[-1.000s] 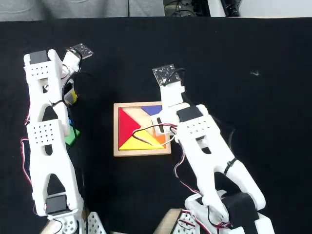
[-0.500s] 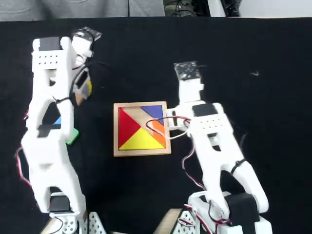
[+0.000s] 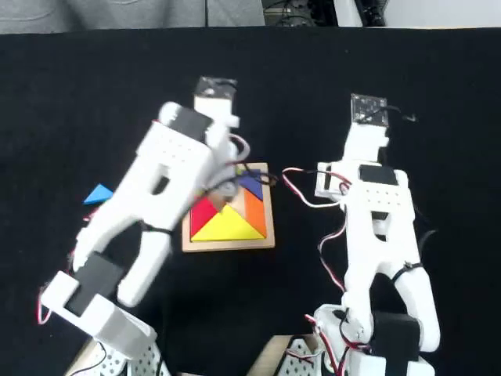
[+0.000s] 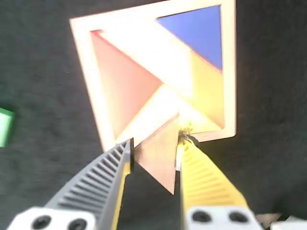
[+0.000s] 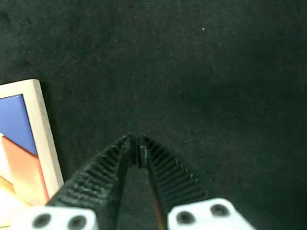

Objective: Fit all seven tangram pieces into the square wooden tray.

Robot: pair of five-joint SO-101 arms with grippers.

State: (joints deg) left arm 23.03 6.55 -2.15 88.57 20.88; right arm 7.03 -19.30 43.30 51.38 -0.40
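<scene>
Wooden tray (image 4: 229, 72) is holding red (image 4: 122, 81), blue (image 4: 196, 31), orange (image 4: 208, 91) and yellow pieces (image 3: 227, 227) just ahead of the left gripper (image 4: 154, 141), whose jaws are pinching a tan triangle (image 4: 160, 160). The right gripper (image 5: 138, 143) is sitting with its jaws closed and empty, beside the tray.

Partly filled wooden tray (image 4: 84, 72); triangular piece (image 4: 160, 165) in left end effector (image 4: 155, 140)

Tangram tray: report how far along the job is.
Done: red triangle, yellow triangle, orange piece and blue piece sit in the tray. In hand: the left claw grips a fifth piece over the tray. Left: a light-blue triangle and a green piece lie on the cloth.
</scene>
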